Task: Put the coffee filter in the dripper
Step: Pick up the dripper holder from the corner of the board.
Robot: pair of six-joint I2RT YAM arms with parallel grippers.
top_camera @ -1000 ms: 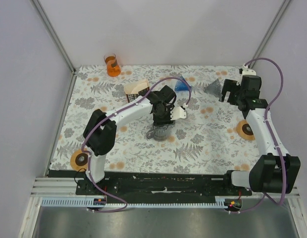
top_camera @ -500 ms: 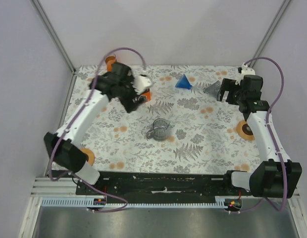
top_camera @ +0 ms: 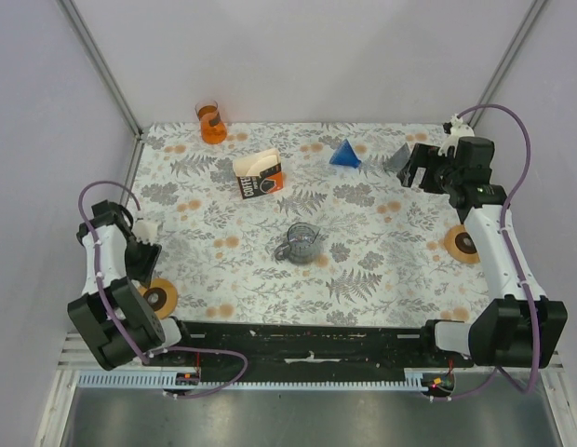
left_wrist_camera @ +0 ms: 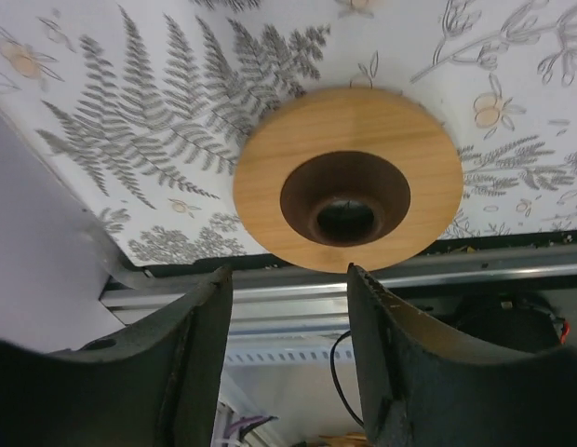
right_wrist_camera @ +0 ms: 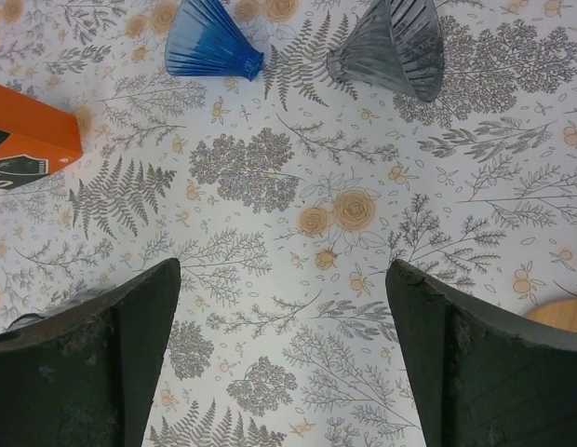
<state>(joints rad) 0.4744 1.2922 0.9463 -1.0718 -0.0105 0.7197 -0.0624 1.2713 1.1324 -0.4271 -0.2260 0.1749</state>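
Note:
The coffee filter box (top_camera: 259, 174) is orange and black, with pale filters sticking out of its top; it stands at the back middle-left and its corner shows in the right wrist view (right_wrist_camera: 28, 140). Two cone drippers lie on their sides at the back: a blue one (top_camera: 343, 154) (right_wrist_camera: 209, 42) and a grey one (top_camera: 397, 160) (right_wrist_camera: 395, 47). My right gripper (top_camera: 415, 169) (right_wrist_camera: 281, 270) hangs open just beside the grey dripper, holding nothing. My left gripper (top_camera: 142, 253) (left_wrist_camera: 288, 272) is folded back at the near left, open and empty.
A glass pitcher (top_camera: 301, 242) stands mid-table. An orange cup (top_camera: 211, 122) is at the back left corner. Wooden discs lie at the near left (top_camera: 158, 296) (left_wrist_camera: 347, 191) and at the right (top_camera: 461, 244) (right_wrist_camera: 558, 315). The metal frame rail (left_wrist_camera: 363, 289) runs along the near edge.
My left arm swung from over the pitcher to the filter box, then back to the near left edge. The box stays in place. The right arm has barely moved.

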